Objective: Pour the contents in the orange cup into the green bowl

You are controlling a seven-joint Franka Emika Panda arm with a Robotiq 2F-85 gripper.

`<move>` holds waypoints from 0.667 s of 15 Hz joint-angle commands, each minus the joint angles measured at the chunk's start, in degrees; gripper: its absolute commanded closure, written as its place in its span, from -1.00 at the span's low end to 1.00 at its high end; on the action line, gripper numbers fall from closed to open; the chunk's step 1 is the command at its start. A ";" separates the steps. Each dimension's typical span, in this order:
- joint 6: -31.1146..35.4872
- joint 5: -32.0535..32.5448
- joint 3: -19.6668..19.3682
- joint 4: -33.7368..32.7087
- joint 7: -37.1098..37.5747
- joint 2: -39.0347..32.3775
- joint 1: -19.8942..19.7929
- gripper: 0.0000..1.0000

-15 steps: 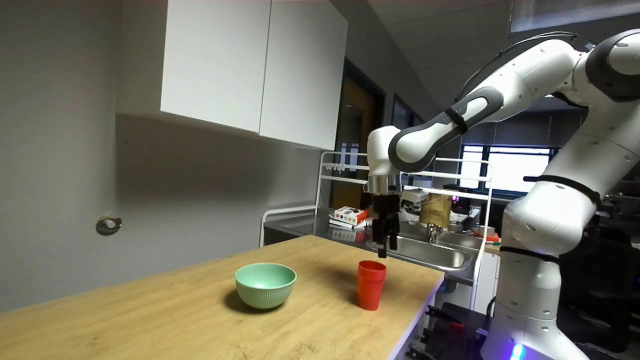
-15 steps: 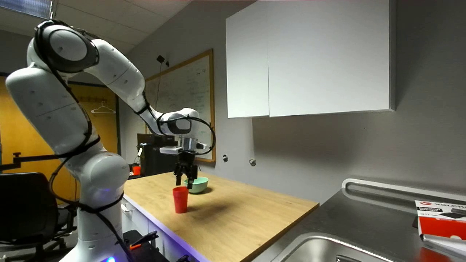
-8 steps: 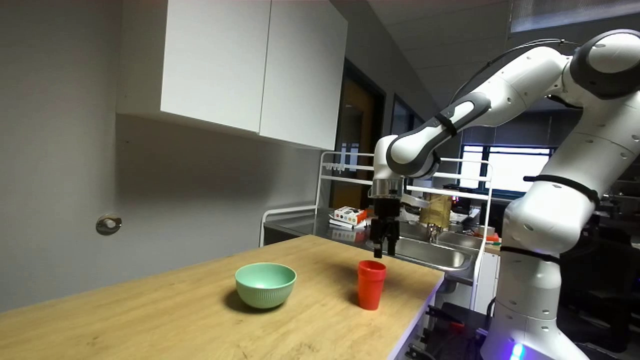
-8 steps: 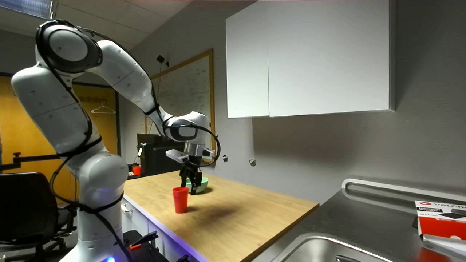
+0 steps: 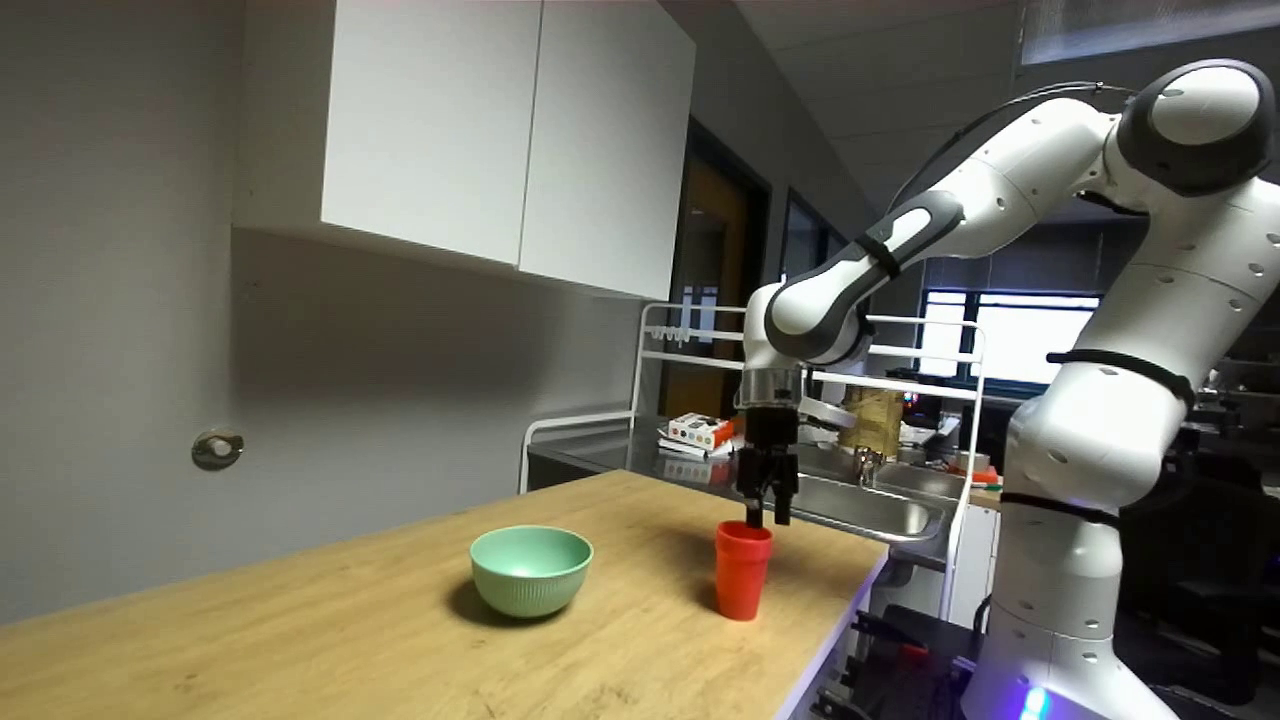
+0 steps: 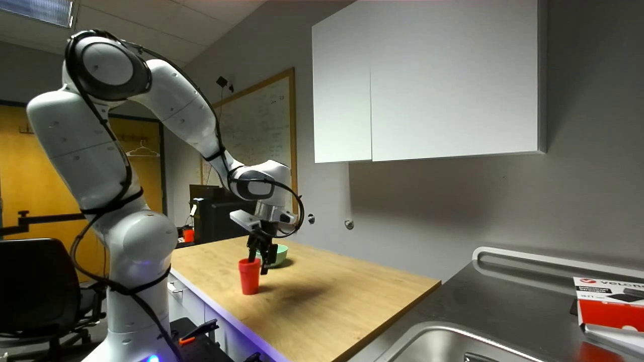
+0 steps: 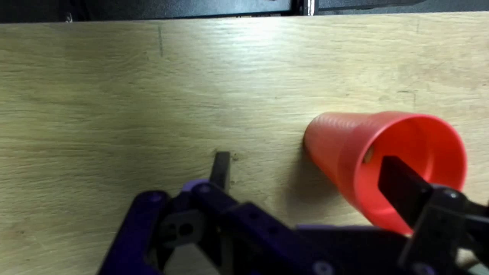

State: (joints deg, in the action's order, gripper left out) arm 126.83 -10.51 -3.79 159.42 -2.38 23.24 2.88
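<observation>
The orange cup (image 5: 742, 578) stands upright on the table in both exterior views (image 6: 249, 278). In the wrist view the cup (image 7: 334, 139) shows its open mouth, with a small brownish bit inside. My gripper (image 5: 768, 522) is open and points down at the cup's rim. In the wrist view the gripper (image 7: 305, 160) has one finger over or just inside the cup's mouth and the other outside, apart from the cup's wall. The green bowl (image 5: 530, 575) stands upright nearby; in an exterior view the bowl (image 6: 282, 255) is partly hidden behind the gripper.
The wooden table (image 5: 330, 640) has its front edge close to the cup. A white wall cabinet (image 5: 430, 120) hangs above. A metal sink (image 5: 850, 505) and a white rack (image 5: 640, 385) stand past the table's end. A boxed item (image 6: 609, 306) lies on the dark counter.
My gripper has turned a little and come down, so one finger is now at the cup's mouth. The cup and the bowl have not moved.
</observation>
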 commanded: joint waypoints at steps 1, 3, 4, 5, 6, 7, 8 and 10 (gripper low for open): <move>0.38 -1.52 0.52 -0.69 -1.12 -1.81 0.17 -1.00; 0.49 -1.30 0.83 -0.79 -0.77 -2.38 0.07 -0.49; 0.51 -1.26 0.93 -0.83 -0.68 -2.58 0.04 -0.33; 0.55 -1.31 0.97 -0.89 -0.65 -2.74 0.03 -0.19; 0.56 -1.41 0.94 -0.96 -0.70 -2.90 0.03 -0.03; 0.59 -1.45 0.95 -1.03 -0.67 -3.05 0.01 0.13; 0.63 -1.48 0.94 -1.11 -0.60 -3.17 -0.03 0.28; 0.73 -1.56 0.96 -1.28 -0.39 -3.41 -0.08 0.58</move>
State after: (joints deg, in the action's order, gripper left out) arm 127.49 -10.81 -3.31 159.11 -2.38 20.59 2.97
